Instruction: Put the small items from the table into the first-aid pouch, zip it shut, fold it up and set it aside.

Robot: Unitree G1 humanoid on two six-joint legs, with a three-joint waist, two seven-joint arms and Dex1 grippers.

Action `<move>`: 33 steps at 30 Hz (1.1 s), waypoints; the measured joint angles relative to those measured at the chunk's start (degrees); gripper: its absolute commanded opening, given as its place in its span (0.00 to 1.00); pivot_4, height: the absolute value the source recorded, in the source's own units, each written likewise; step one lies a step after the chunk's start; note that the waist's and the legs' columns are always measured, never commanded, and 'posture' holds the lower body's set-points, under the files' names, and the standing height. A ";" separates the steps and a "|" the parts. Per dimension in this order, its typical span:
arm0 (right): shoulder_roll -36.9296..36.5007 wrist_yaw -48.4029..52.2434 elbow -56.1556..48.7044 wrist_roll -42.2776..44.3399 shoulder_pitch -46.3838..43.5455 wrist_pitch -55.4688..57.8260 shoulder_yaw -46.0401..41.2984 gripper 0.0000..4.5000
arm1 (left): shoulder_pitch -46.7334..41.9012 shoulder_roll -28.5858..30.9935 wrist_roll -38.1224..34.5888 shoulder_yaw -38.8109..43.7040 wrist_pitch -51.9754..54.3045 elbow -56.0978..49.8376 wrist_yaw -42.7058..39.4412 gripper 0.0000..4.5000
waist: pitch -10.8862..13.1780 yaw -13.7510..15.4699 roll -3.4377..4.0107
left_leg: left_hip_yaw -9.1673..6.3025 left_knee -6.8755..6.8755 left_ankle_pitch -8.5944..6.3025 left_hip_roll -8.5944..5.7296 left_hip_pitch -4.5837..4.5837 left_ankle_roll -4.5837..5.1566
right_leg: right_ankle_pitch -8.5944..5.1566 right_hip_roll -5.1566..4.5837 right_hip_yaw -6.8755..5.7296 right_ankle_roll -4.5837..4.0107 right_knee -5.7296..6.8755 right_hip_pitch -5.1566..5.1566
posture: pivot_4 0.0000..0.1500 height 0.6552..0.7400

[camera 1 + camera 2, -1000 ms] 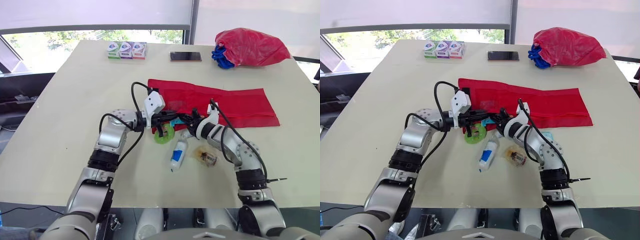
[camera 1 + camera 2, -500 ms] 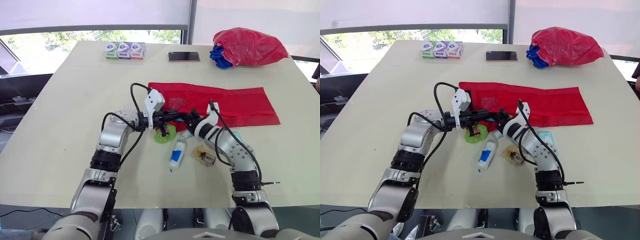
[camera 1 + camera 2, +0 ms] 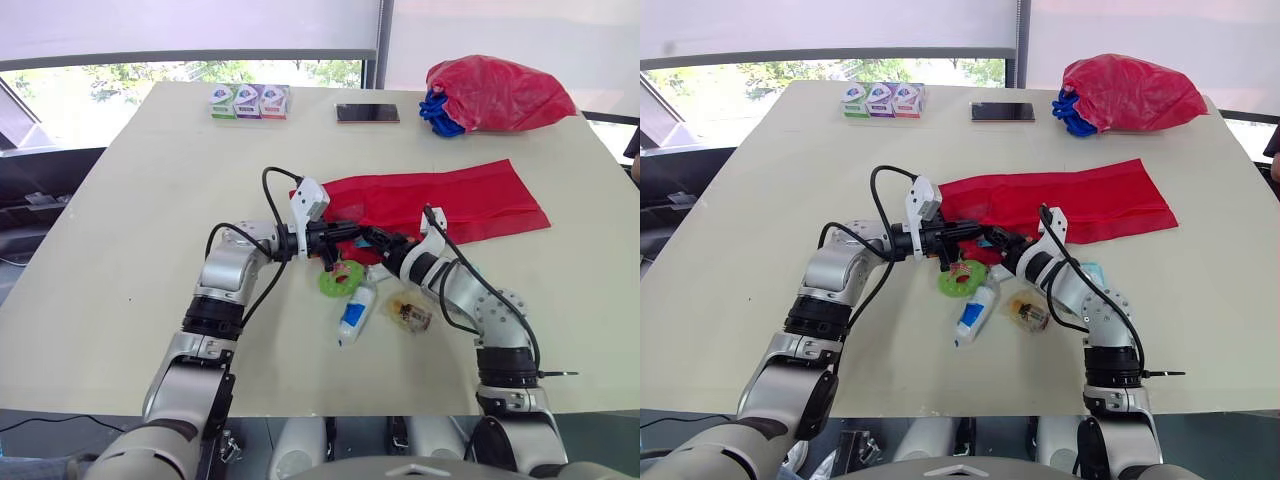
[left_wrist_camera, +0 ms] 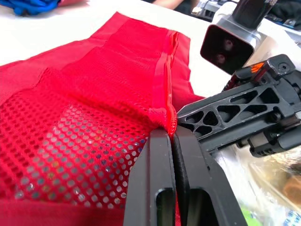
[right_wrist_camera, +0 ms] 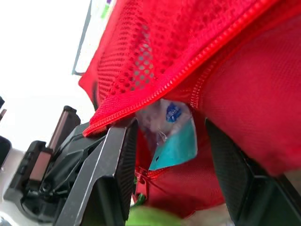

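Observation:
The red first-aid pouch (image 3: 450, 205) lies askew across the middle of the table, its mesh pocket facing me. My left gripper (image 3: 348, 232) is shut on the pocket's zipper edge (image 4: 165, 115) and holds it lifted. My right gripper (image 3: 376, 240) points in from the right, directly opposite the left one, and reaches under the raised edge. It is part open around a teal and white packet (image 5: 176, 146) at the mouth of the pocket. On the table just in front lie a green ring (image 3: 342, 279), a white bottle with a blue label (image 3: 354, 310) and a clear-wrapped brown item (image 3: 410, 312).
Another teal packet (image 3: 1090, 272) lies beside my right forearm. At the far edge stand three small boxes (image 3: 250, 100) and a dark phone (image 3: 369, 113). A stuffed red plastic bag (image 3: 500, 93) with something blue under it is at the far right.
The pouch's right end has swung away from me and now lies slanted. My right gripper has pushed the teal packet under the lifted mesh edge. The green ring has slid slightly right.

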 measured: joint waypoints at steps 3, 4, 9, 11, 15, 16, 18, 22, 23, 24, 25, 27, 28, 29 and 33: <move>-1.85 1.41 -2.99 -0.04 0.41 2.04 0.36 0.55 | -0.23 0.14 0.71 -0.50 0.00 2.36 0.15 0.00 | 0.00 -0.08 0.00 | 0.01 0.00 -0.03 0.01 0.01 0.05 | 0.00 0.04 0.03 0.00 0.01 0.00 | 1.00 1.00; -2.28 1.83 -3.86 -0.04 0.41 2.59 0.50 0.55 | -0.23 0.03 0.82 -0.88 -0.01 2.92 0.12 0.00 | 0.00 -0.07 0.00 | 0.00 0.00 -0.03 0.01 0.01 0.05 | 0.00 0.05 0.02 0.00 0.00 -0.01 | 1.00 1.00; -4.92 4.08 -6.96 -0.02 0.71 4.67 0.72 0.55 | -0.81 0.00 1.12 -1.70 -1.19 5.43 -0.31 0.00 | 0.00 -0.02 0.00 | 0.00 0.00 -0.04 0.02 0.00 0.08 | 0.00 0.05 0.03 0.00 0.00 -0.01 | 1.00 1.00; -6.61 5.45 -7.90 -0.14 1.32 5.75 0.97 0.43 | -1.36 0.01 1.21 -1.85 -2.06 6.87 -0.72 0.00 | 0.00 -0.01 0.00 | 0.02 0.00 -0.07 0.01 0.00 0.13 | 0.00 0.04 0.04 0.00 -0.01 0.00 | 1.00 1.00; -8.08 6.48 -7.99 -1.83 2.13 6.58 1.09 0.06 | -1.65 -0.13 1.22 -1.96 -3.16 8.68 -1.16 0.00 | 0.00 -0.03 0.00 | 0.00 0.00 -0.09 0.02 0.00 0.15 | 0.00 0.05 0.03 0.00 0.00 -0.01 | 1.00 1.00; -8.13 6.64 -7.98 -2.25 2.14 6.59 1.14 0.01 | -1.74 -0.13 1.23 -1.98 -3.35 8.89 -1.17 0.00 | 0.00 -0.03 0.00 | 0.00 0.00 -0.09 0.03 0.00 0.15 | 0.00 0.06 0.02 0.00 0.00 -0.01 | 1.00 1.00; -8.17 7.27 -7.99 -3.51 2.13 6.61 1.39 0.01 | -2.08 -0.29 1.23 -2.07 -3.67 9.11 -1.35 0.00 | 0.00 -0.02 0.00 | 0.00 0.00 -0.09 0.03 0.00 0.15 | 0.00 0.06 0.02 0.00 0.00 -0.01 | 1.00 1.00; -7.40 7.86 -7.76 -6.21 2.00 6.73 3.20 0.01 | -2.20 -0.43 1.23 -2.09 -3.91 9.14 -1.69 0.00 | 0.00 -0.03 0.00 | 0.01 0.00 -0.09 0.02 0.00 0.15 | 0.00 0.06 0.03 0.00 0.00 -0.01 | 1.00 1.00; -7.23 8.12 -7.32 -6.98 1.68 6.76 3.64 0.01 | -2.20 -0.45 1.23 -2.09 -3.93 9.14 -1.74 0.00 | 0.00 -0.03 0.00 | 0.01 0.00 -0.09 0.02 0.00 0.15 | 0.00 0.05 0.03 0.00 0.00 -0.01 | 1.00 1.00; -7.02 8.26 -7.04 -7.78 1.35 6.75 3.90 0.01 | -2.20 -0.51 1.23 -2.09 -3.94 9.14 -1.80 0.00 | 0.00 -0.02 0.00 | 0.01 0.00 -0.09 0.02 0.00 0.15 | 0.00 0.05 0.03 0.00 0.00 -0.01 | 1.00 1.00; -6.32 8.58 -5.64 -9.39 0.30 6.57 4.26 0.01 | -2.20 -0.57 1.23 -2.10 -3.96 9.14 -2.06 0.00 | 0.00 -0.04 0.00 | 0.01 0.00 -0.08 0.01 0.00 0.15 | 0.00 0.06 0.03 0.00 0.00 -0.01 | 1.00 1.00; -5.99 8.78 -4.94 -10.27 -0.14 6.52 4.60 0.01 | -2.19 -0.72 1.23 -2.15 -3.98 9.14 -2.25 0.00 | 0.00 0.01 0.00 | 0.00 0.00 -0.08 0.01 0.00 0.14 | 0.00 0.05 0.02 0.00 0.00 -0.01 | 1.00 1.00; -5.91 8.78 -4.81 -10.41 -0.20 6.49 4.61 0.01 | -2.19 -0.72 1.22 -2.16 -3.98 9.14 -2.25 0.00 | 0.00 0.02 0.00 | -0.01 0.00 -0.08 0.02 -0.01 0.14 | 0.00 0.05 0.01 0.00 0.00 -0.01 | 1.00 1.00; -5.00 9.52 -2.63 -12.38 -1.28 5.91 4.62 0.01 | -2.13 -0.75 1.22 -2.17 -4.02 9.12 -2.39 0.00 | 0.00 -0.02 0.00 | 0.01 0.00 -0.07 0.01 -0.01 0.11 | 0.00 0.05 0.03 0.00 -0.01 -0.01 | 1.00 1.00; -2.70 11.11 2.81 -17.47 -4.76 4.49 4.65 0.01 | -2.09 -1.04 1.22 -2.19 -4.12 9.01 -2.41 0.00 | 0.00 -0.08 0.00 | 0.00 0.00 -0.03 0.02 0.00 0.06 | 0.00 0.07 0.02 0.00 0.01 -0.02 | 1.00 1.00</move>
